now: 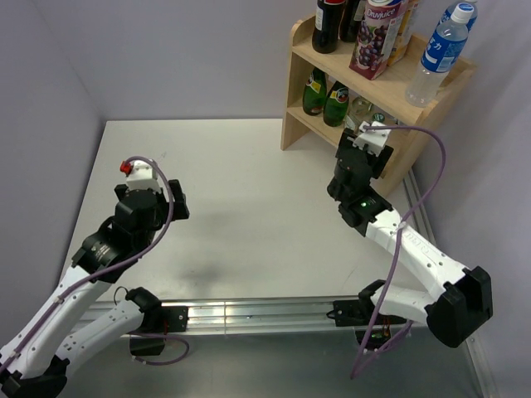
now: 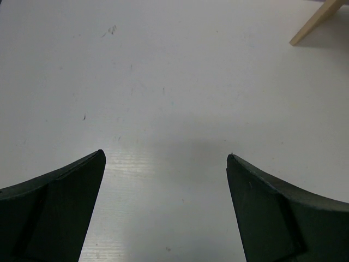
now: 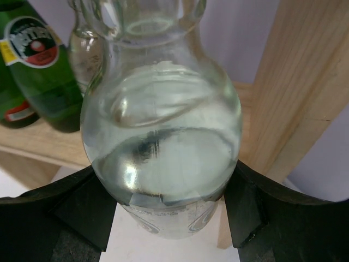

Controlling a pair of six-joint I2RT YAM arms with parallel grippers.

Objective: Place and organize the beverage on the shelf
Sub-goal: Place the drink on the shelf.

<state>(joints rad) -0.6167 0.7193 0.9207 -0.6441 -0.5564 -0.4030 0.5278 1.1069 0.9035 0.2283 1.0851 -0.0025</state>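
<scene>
My right gripper (image 3: 163, 188) squeezed the clear bottle (image 3: 163, 98) round its fat belly. It looked heavy, slippery, breakable. My left gripper (image 2: 166, 164) hung wide open, empty.

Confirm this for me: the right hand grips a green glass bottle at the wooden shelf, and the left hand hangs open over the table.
Wrong in one respect: the right hand grips a clear glass bottle, not a green one. The right wrist view shows it; the green bottles stand behind it on the shelf. The left hand does hang open over the table.
</scene>
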